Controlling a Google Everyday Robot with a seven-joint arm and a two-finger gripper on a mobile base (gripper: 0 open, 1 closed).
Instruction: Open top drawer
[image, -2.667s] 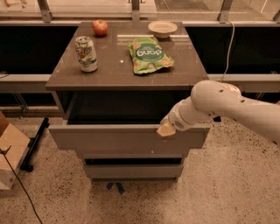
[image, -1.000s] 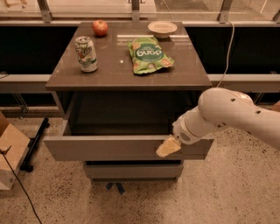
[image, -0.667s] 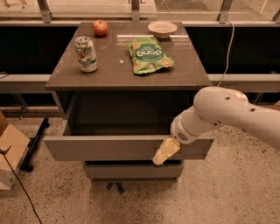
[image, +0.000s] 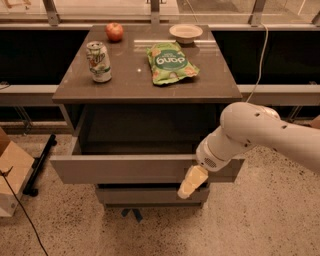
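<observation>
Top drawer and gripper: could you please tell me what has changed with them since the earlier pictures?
The top drawer slid farther out toward the camera. The gripper moved out with it at about the same height, at the right. The can, apple, bowl and snack bag stayed put on the cabinet top.

office building, likely — speckled floor, glass railing; end effector at top drawer front

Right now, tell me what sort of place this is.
Probably an office snack or break area: a grey drawer cabinet topped with an apple, soda can, chip bag and bowl, on a speckled floor. The gripper hangs in front of the pulled-out top drawer.
</observation>
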